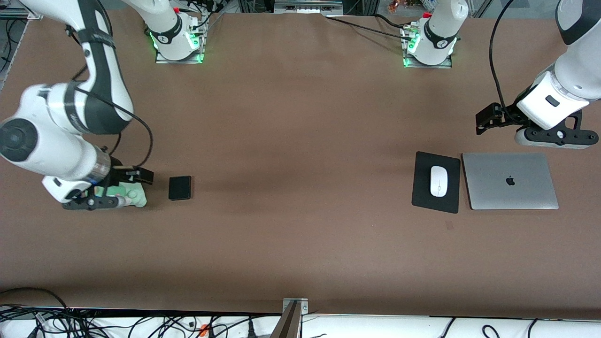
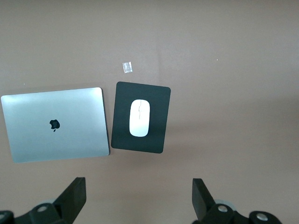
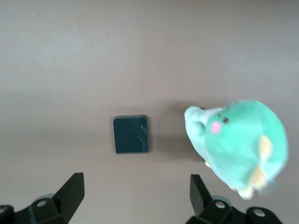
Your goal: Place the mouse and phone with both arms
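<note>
Even, bright overhead light w/ no glare on the matte brown counter [image 1: 300, 197]; soft faint shadows only. Front view sharp. Right wrist view soft, esp. the blurred green plush toy [image 3: 238, 144].

Surface [image 1: 300, 188]: uniform matte brown. Mouse [image 1: 438, 181]: glossy white, thin grey centre line. Mouse pad [image 1: 422, 188]: plain black, no pattern. Laptop [image 1: 510, 180]: silver-grey lid with a black apple logo. Phone [image 1: 180, 188]: plain black. Plush toy [image 3: 238, 144]: mint green with a pink cheek spot, dark eye and cream-yellow patches. Left claw [image 2: 138, 198] and right claw [image 3: 135, 196]: black fingers. Arms: white shells with black joint bands and black cables; green lights glow at both bases. Small pale tape scrap [image 2: 126, 67] on the brown.
</note>
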`<act>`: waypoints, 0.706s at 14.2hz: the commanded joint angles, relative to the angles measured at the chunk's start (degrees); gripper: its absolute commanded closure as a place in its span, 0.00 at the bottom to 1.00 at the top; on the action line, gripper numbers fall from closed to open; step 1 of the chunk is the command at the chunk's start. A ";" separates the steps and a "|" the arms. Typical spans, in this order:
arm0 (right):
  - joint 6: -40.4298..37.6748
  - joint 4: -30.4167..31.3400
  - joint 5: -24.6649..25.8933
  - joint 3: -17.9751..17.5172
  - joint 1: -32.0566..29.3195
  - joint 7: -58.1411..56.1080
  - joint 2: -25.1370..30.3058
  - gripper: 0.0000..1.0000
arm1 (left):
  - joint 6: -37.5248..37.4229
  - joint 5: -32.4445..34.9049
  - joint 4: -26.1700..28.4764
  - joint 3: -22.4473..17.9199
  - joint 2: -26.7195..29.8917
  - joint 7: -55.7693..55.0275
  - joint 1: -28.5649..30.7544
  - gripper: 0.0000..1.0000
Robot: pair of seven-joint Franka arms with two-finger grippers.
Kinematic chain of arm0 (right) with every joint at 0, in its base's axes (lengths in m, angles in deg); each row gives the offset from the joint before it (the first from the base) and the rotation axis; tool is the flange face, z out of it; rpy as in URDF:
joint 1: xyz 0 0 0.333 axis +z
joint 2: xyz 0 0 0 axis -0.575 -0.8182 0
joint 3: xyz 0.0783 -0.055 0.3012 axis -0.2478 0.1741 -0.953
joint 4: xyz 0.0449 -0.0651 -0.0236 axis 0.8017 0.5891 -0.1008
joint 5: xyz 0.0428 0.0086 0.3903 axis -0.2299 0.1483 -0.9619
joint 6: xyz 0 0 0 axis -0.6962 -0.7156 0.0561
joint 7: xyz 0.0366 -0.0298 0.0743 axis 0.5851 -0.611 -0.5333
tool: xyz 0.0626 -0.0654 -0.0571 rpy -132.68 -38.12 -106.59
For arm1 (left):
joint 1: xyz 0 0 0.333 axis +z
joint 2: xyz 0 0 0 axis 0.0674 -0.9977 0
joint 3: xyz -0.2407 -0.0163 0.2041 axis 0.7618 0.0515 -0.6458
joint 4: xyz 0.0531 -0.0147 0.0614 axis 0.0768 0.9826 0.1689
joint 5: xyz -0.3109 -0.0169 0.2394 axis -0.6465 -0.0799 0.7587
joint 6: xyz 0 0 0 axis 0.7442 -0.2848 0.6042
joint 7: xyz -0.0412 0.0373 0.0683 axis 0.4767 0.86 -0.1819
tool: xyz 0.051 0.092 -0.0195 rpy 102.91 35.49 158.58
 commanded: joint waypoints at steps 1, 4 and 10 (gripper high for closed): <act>-7.43 1.00 -0.03 0.90 -0.16 -0.30 5.94 0.00 | -0.51 1.10 -1.14 0.20 -0.61 -0.56 -0.14 0.00; -10.88 0.83 1.81 -0.32 -2.96 -0.03 9.64 0.00 | -0.51 1.10 -1.23 0.20 -0.44 -0.56 -0.14 0.00; -12.73 1.00 4.72 -5.34 -8.24 -0.03 13.87 0.00 | -0.68 1.10 -1.23 0.20 -0.44 -0.56 -0.14 0.00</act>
